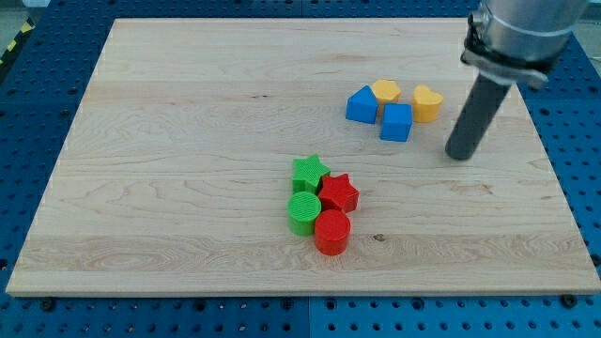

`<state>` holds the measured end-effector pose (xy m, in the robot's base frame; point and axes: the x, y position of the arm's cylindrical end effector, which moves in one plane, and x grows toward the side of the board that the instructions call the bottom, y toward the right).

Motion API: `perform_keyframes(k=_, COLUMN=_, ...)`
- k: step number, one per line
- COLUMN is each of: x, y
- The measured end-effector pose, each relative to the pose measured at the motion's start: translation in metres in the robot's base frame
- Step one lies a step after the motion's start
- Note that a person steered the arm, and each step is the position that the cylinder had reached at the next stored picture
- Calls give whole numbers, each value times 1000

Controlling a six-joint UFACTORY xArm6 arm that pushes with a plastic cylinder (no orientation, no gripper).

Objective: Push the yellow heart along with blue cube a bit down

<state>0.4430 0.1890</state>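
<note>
The yellow heart (427, 102) sits on the wooden board at the view's upper right. The blue cube (396, 122) lies just left of it and a little lower, touching or nearly touching it. My tip (460, 155) rests on the board to the right of the blue cube and below and right of the yellow heart, apart from both.
A yellow hexagon-like block (385, 92) and a blue wedge-like block (361, 104) sit against the blue cube's upper left. A green star (309, 173), red star (339, 192), green cylinder (303, 212) and red cylinder (331, 232) cluster at the middle. The board's right edge (554, 169) is near my tip.
</note>
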Motion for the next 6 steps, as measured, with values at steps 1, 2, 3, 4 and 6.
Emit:
perform_keyframes(k=1, x=-36, y=13)
perform_keyframes(k=2, x=-59, y=34)
perform_keyframes(k=3, x=-76, y=9)
perform_keyframes(k=4, x=-83, y=-32)
perform_keyframes(k=6, x=-49, y=-31)
